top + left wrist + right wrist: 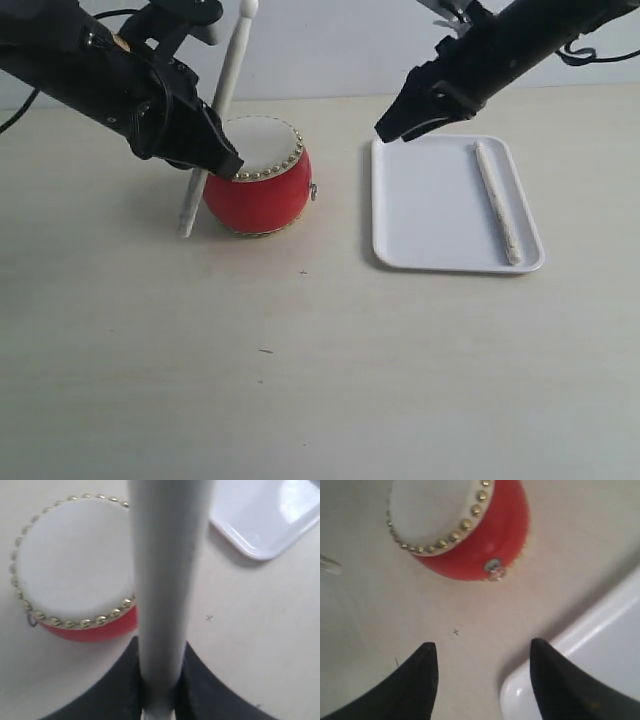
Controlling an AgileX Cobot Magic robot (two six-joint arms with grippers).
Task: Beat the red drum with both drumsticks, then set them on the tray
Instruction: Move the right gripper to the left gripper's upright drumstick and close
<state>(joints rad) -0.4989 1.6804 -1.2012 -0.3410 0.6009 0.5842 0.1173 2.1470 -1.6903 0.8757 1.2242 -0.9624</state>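
A pale counter [300,370] carries a small red drum [262,195] with a cream skin and gold studs, on the left of the exterior view. A flat white tray [430,215] lies well apart from it on the right. The left fingers [222,158] hang just beside the drum and are pressed onto a pale drumstick [231,72]. It stands steeply tilted, its rounded tip high above the drum. Its lower end hangs above the counter beside the drum's left flank. The left wrist view shows both dark fingers pinching this stick. The second drumstick [497,200] lies flat in the tray along its right side. The right fingers [402,112] hover over the tray's far left corner, spread wide and empty.
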